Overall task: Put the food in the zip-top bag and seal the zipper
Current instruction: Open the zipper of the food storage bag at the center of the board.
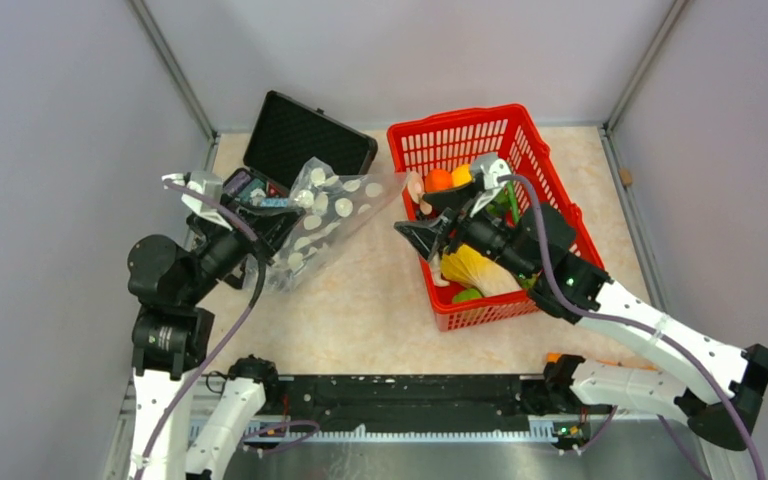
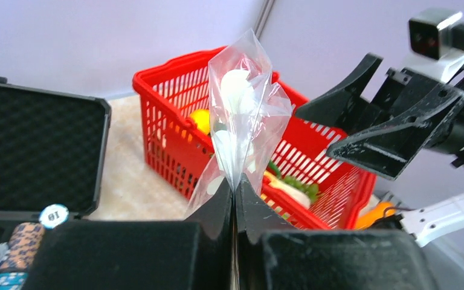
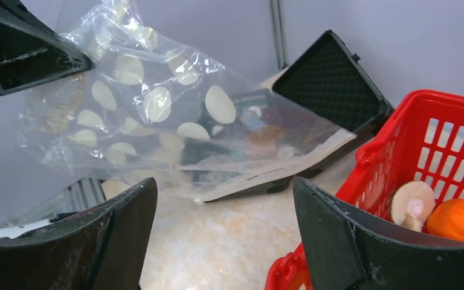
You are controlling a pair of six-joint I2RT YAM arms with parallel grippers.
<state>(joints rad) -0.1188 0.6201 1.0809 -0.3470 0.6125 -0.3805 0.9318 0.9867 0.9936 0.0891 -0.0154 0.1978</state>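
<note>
Bag (image 2: 244, 115) hangs pinched in left end effector (image 2: 234, 193).

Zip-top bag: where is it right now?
In the top view, left of centre: the bag hangs pinched by the left hand, between black case and red basket.

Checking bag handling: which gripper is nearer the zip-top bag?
Left. The left gripper is shut on the zip-top bag; the right gripper hangs open beside its mouth, not touching.

Jaws of right gripper (image 3: 223, 193) stand wide apart at 6 o'clock. Clear zip-top bag (image 3: 157, 115) at 11, its zipper (image 3: 278, 166) edge toward centre. Open black case (image 3: 332, 78) at 1. At 4, red basket (image 3: 435, 133) holding mushroom (image 3: 412, 202) and orange (image 3: 459, 220).
</note>
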